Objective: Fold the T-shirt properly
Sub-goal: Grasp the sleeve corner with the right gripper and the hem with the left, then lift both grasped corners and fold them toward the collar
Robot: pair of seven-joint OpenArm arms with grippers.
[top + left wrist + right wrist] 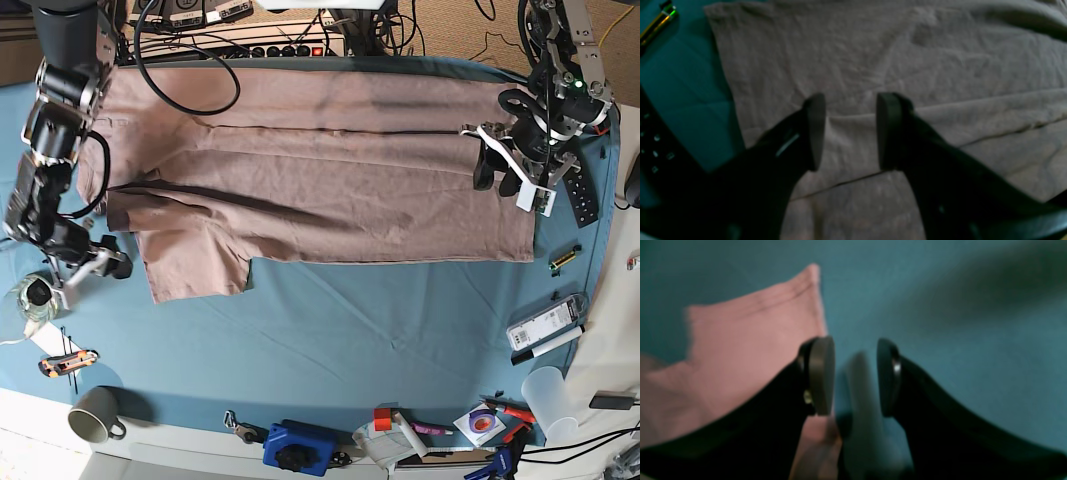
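The bench [330,340], draped in a smooth blue-teal cloth, carries the T-shirt [330,190], which lies stretched lengthwise across the far half of it, its hem end by the left arm and its sleeve end by the right arm. Judging from how it lies, the folding is partly done: a long flap along the far edge looks turned over onto the body, leaving a straight dark crease line running the shirt's length, while the near sleeve [195,265] juts out flat toward the bench's front edge and no crosswise fold has been made. So the near side, the sleeve and the end-to-end folds seem left to do. The fabric is a soft, matte, dusty pink-beige cotton, finely wrinkled all over, with stitched hems showing as thin ridges in the left wrist view. The left claw [850,131] hangs well above the shirt near its hem end, its two flat rounded pads spread apart with only cloth seen between them, gripping nothing. The right claw [855,376] sits just beside the sleeve's outer edge, over bare teal cloth; its dark disc-shaped pads stand apart and empty, with the sleeve's hemmed corner to one side of it. Small tools and a mug [95,415] line the bench's front edge, well apart from the shirt.
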